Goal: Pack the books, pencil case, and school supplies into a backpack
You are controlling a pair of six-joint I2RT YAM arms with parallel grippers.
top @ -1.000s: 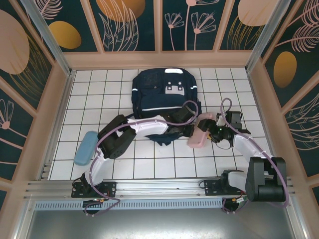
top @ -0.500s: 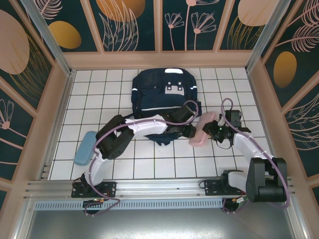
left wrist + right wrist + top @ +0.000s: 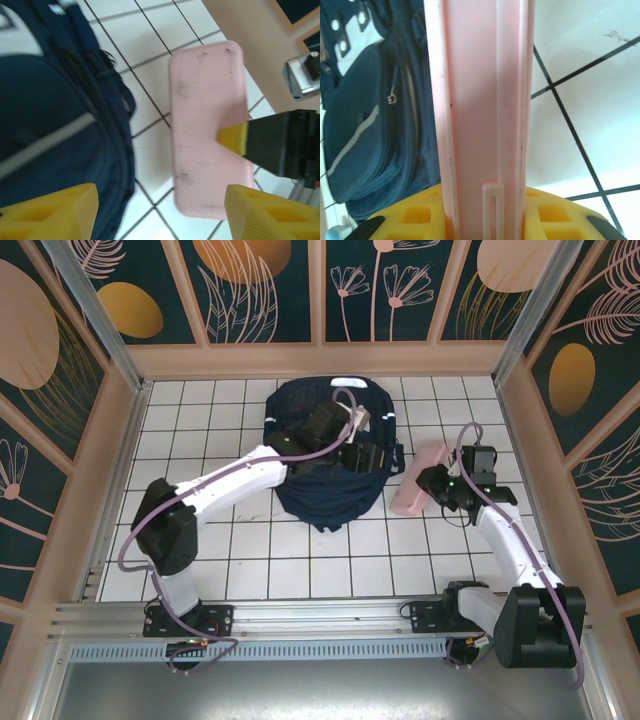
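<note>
The dark navy backpack lies at the back middle of the tiled floor, also seen in the left wrist view and the right wrist view. My left gripper hovers over its right side, open with nothing between its yellow fingers. The pink pencil case sits just right of the backpack, and my right gripper is shut on the middle of its long right side. The case stands on edge between the yellow pads. From the left wrist it shows as a flat pink slab. The books are out of view.
Wooden walls enclose the tiled floor on three sides, with the right wall close behind my right arm. The left arm's elbow rests over the left tiles. A metal rail runs along the near edge.
My left gripper opened and swung from the backpack's front edge up over its right side. My right gripper shut on the pink pencil case and shifted it slightly right.
</note>
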